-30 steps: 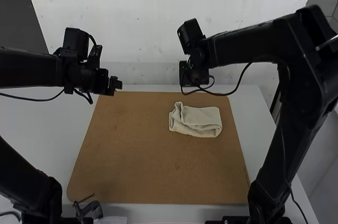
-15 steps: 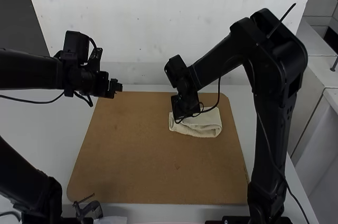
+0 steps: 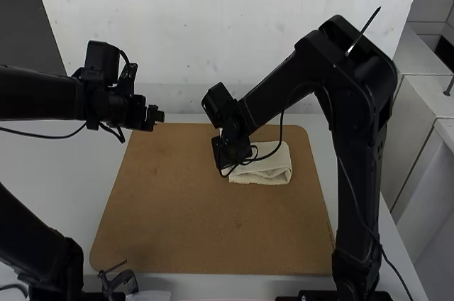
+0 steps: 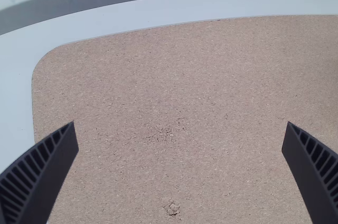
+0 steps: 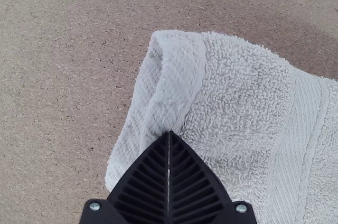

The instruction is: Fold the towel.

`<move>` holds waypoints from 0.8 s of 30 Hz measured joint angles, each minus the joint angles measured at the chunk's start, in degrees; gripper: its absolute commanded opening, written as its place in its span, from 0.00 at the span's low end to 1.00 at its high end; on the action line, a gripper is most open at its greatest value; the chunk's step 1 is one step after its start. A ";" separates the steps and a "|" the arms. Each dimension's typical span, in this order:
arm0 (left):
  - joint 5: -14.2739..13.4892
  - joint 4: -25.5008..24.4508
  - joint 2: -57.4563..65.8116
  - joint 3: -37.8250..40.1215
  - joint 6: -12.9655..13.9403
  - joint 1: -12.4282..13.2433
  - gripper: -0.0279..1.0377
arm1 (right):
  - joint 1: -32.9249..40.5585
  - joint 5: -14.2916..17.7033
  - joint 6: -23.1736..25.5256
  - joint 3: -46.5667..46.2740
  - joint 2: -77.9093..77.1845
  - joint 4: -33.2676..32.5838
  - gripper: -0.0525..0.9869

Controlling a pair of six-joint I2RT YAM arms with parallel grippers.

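Observation:
The cream towel point(image 3: 266, 166) lies folded and a little rumpled on the brown board, partly hidden by the right arm. Over the towel's left end is my right gripper point(image 3: 224, 167). In the right wrist view, that gripper point(image 5: 169, 133) has its black fingers together, their tips pinching the towel point(image 5: 237, 92) near its folded hemmed end. Off to the left, above the board's far left corner, my left gripper point(image 3: 156, 115) hangs apart from the cloth. The left wrist view has the same gripper point(image 4: 179, 129) wide open, with bare board below.
The brown board point(image 3: 177, 209) rests on a white table point(image 3: 64, 166). A pale wall point(image 3: 191, 24) rises behind its far edge. Near the front left of the board is a small dark clamp-like part point(image 3: 120, 280).
My right gripper came down onto the towel, then moved left. The towel's right end has shifted slightly left with it. The left arm has kept still.

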 measured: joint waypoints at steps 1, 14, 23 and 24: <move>0.00 0.00 0.00 0.00 0.00 0.02 0.96 | -0.07 0.00 0.00 -0.02 0.00 0.04 0.07; 0.39 0.17 0.00 0.00 0.13 0.98 0.96 | -11.32 -0.26 -2.69 -0.48 -13.33 0.42 0.96; 0.59 1.44 0.09 -0.04 0.15 0.98 0.96 | -27.91 -3.67 -6.54 -11.78 -24.98 6.36 0.98; 0.59 1.46 0.13 -0.04 0.15 0.96 0.96 | -29.66 -4.52 -7.26 -13.55 -26.56 7.06 0.98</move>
